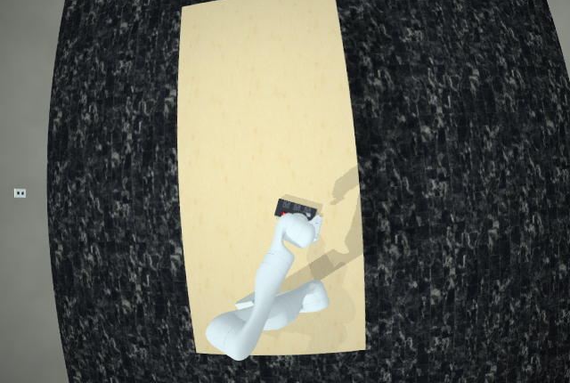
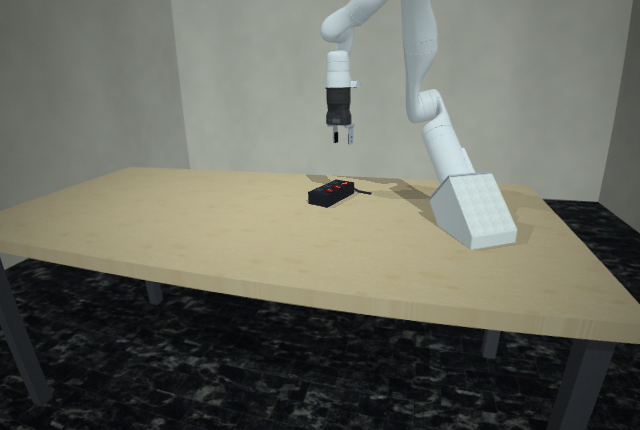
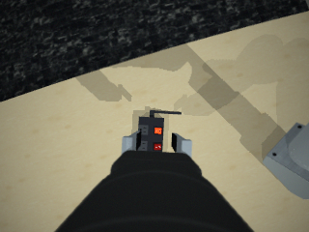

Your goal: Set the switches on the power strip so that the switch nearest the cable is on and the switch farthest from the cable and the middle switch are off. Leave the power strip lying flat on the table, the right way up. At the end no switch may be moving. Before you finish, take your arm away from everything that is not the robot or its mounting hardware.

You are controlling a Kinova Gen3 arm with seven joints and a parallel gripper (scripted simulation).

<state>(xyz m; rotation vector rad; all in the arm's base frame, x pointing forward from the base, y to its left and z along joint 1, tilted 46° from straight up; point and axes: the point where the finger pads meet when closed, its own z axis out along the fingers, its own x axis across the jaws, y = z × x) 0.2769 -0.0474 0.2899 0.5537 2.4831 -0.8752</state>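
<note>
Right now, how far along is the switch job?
Done: little shows. The strip lies flat, right way up, with the switch nearest the cable glowing orange and the middle one a duller red. In hand: the open, empty pincer hangs well above the strip, touching nothing. Left: making sure that the middle and the far one are off.

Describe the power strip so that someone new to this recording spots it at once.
On the long pale wooden table, look directly below the open, empty gripper. The power strip is a small black box lying flat, with three red switches on top and a short black cable toward the arm's base.
</note>
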